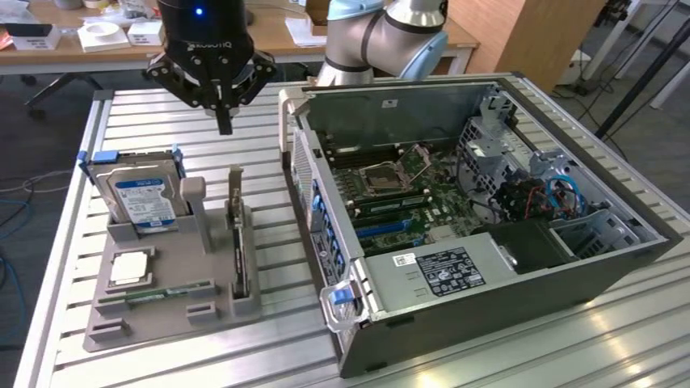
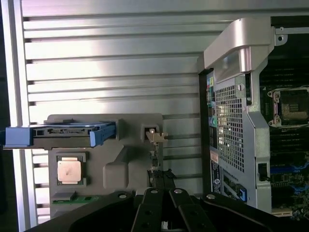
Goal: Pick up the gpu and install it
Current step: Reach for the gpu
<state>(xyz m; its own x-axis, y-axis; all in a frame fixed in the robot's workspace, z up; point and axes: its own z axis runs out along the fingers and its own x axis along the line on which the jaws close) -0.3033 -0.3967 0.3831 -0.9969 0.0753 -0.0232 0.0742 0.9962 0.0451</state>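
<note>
The gpu is a thin dark card standing on edge in a slot of the grey parts holder, with its silvery bracket at the far end. In the wrist view the gpu shows edge-on, just past my fingers. My gripper hangs shut and empty above the slatted table, behind the holder and roughly in line with the card's far end. In the wrist view, the gripper has its black jaws pressed together. The open computer case lies at the exterior view's right, motherboard exposed.
In the holder also sit a hard drive in a blue caddy, a processor chip and a green memory stick. The case's rear wall stands close beside the holder. Desks with clutter lie beyond the table.
</note>
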